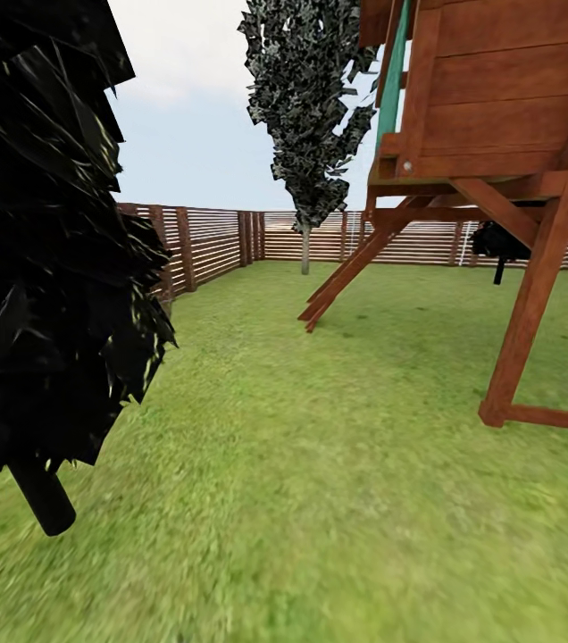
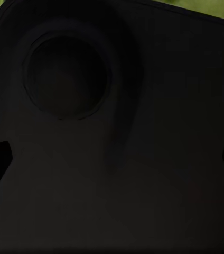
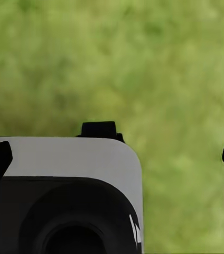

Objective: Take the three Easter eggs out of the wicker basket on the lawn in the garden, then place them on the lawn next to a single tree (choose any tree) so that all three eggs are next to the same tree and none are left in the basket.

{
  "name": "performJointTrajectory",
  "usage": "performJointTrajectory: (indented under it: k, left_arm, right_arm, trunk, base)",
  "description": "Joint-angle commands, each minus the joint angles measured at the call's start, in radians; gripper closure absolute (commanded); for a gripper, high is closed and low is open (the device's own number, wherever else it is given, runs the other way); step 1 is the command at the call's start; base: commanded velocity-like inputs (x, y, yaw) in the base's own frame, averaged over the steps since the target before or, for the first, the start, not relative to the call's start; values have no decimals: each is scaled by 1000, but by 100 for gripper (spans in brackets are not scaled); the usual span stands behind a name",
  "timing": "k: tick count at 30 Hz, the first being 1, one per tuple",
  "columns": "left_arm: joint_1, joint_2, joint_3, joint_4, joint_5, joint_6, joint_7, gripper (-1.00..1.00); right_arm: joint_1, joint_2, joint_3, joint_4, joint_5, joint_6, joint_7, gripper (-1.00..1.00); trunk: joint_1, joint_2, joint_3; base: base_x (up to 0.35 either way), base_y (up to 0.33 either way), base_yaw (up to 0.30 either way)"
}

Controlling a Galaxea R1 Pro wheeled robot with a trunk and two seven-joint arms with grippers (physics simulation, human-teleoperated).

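Lawn point(image 1: 338, 500): flat mottled green grass.
Tree point(image 1: 306, 107): thin pale trunk, jagged crown.
Fence point(image 1: 213, 241): horizontal slats.
Grippers: both open.

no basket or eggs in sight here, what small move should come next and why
Probably turn the base to scan more of the mottled green lawn: ahead stand a black columnar tree, a pale-trunked tree and a wooden play structure.

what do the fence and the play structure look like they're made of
The fence looks like dark brown wood: horizontal slats with gaps between them, fixed to thicker upright posts, matte finish. The play structure looks like reddish-brown stained timber: broad planks with visible seams, angled beam legs and pale bolt heads at the joints. A teal strip on it could be painted or plastic; the render leaves that open.
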Motion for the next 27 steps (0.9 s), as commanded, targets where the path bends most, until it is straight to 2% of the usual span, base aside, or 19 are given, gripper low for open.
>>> performJointTrajectory:
  k: [1,27]
  left_arm:
    - [1,0,3,-1,10,0,-5,-100]
    - [1,0,3,-1,10,0,-4,-100]
  right_arm:
    - [-1,0,-5,1,1,-3,1,-100]
    - [-1,0,-5,1,1,-3,1,-100]
  trunk:
    - [0,0,-1]
    - [0,0,-1]
  base:
    - [257,-206,220]
    - [257,-206,270]
